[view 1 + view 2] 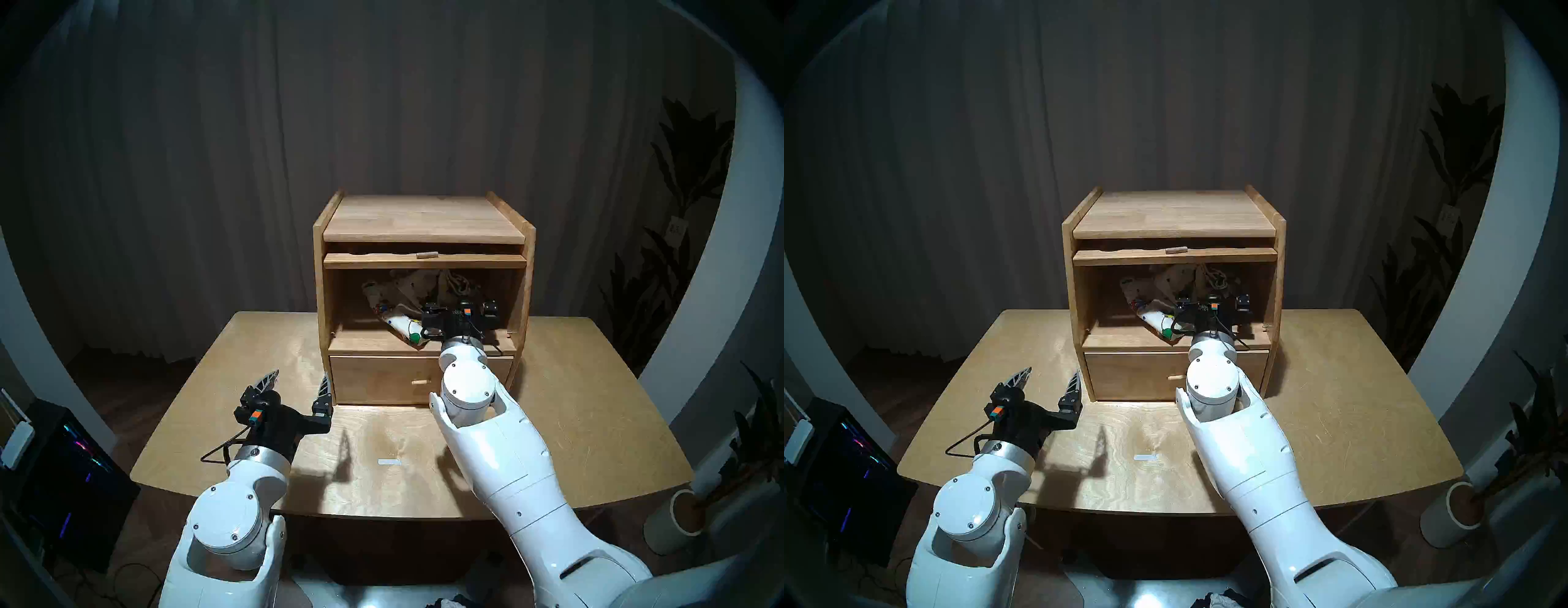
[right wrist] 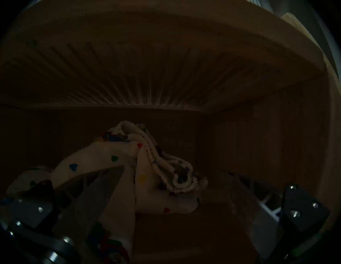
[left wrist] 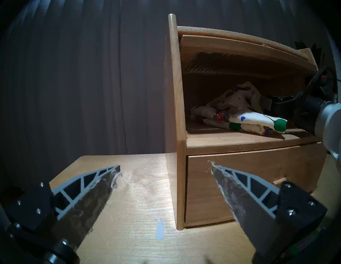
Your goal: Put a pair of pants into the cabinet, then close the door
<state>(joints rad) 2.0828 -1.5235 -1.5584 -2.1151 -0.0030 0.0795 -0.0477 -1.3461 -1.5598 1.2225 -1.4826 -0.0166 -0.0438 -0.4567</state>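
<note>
Deep inside cabinet (image 1: 424, 229), right claw (image 2: 177, 186) spread.

Home-like room, grey curtain (image 1: 382, 106) backdrop, wooden table (image 1: 572, 424), potted plant (image 1: 695, 178), lit computer tower (image 1: 72, 475)

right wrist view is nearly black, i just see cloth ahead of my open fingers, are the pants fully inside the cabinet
Observer: Yes. The head view shows the pants lying on the floor of the upper compartment of the cabinet. One folded end reaches close to the front edge.
Operator: is the door down
Observer: No. The door is up, lying flat just under the top, with its peg handle sideways on its upper face.
Operator: where's the left gripper
Observer: The left gripper is open and holds nothing. It is over the table, near the cabinet's lower left front corner.
</note>
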